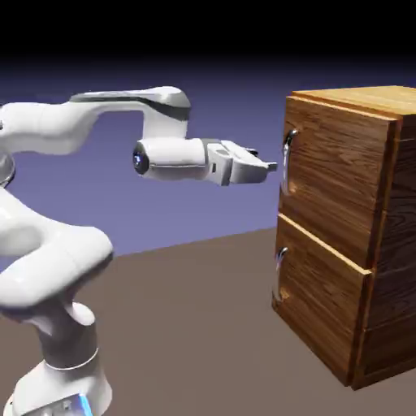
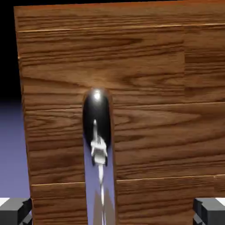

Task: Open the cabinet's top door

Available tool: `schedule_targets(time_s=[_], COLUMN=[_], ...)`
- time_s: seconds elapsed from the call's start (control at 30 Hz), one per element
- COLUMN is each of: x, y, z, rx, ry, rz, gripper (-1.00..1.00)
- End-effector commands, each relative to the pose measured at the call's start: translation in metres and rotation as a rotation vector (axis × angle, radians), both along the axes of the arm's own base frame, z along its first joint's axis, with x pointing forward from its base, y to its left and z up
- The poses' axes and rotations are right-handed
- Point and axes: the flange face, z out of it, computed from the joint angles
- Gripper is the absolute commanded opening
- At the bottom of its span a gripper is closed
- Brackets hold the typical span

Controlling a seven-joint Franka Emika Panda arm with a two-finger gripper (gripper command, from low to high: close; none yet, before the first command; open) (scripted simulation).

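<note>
The top door, a rectangular panel of dark brown wood grain (image 1: 337, 166) with a curved, shiny silver handle (image 1: 288, 162), is the upper of two front panels on a boxy brown wooden cabinet (image 1: 400, 203). It looks closed, lying along the cabinet's front above a matching lower panel (image 1: 321, 301) that has its own curved silver handle (image 1: 280, 275). The cabinet stands on the brown bench (image 1: 195, 325), toward the exterior view's right edge. The white robot arm (image 1: 57, 252) reaches across above the bench, and its white pincer with small grey tips (image 1: 272, 166) points at the top door's handle, close to it. The pincer is wide open and holds nothing; in the hand view its tips stand far apart, with the handle showing farther ahead, between them from side to side.
</note>
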Motion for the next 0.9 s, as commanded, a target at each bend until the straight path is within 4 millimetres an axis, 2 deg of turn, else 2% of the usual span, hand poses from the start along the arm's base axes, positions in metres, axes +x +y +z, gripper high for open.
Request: schedule_targets(time_s=[0.0,0.13,0.2,0.37,0.4,0.43,0.6,0.87], x=[0.002,0.013,0.013,0.063,0.063,0.063,0.026,-0.029], y=[0.002,0.008,0.008,0.005,0.005,0.005,-0.016,-0.062], z=[-0.004,-0.021,-0.022,-0.022,-0.022,-0.022,-0.022,-0.022], rx=[-0.006,-0.031,-0.032,-0.032,-0.032,-0.032,-0.027,-0.018], ry=[-0.013,-0.066,-0.067,-0.067,-0.067,-0.067,-0.07,-0.073], rz=[-0.004,-0.023,-0.024,-0.024,-0.024,-0.024,0.12,0.359], gripper=[0.0,0.0,0.0,0.0,-1.0,-1.0,-1.0,-1.0])
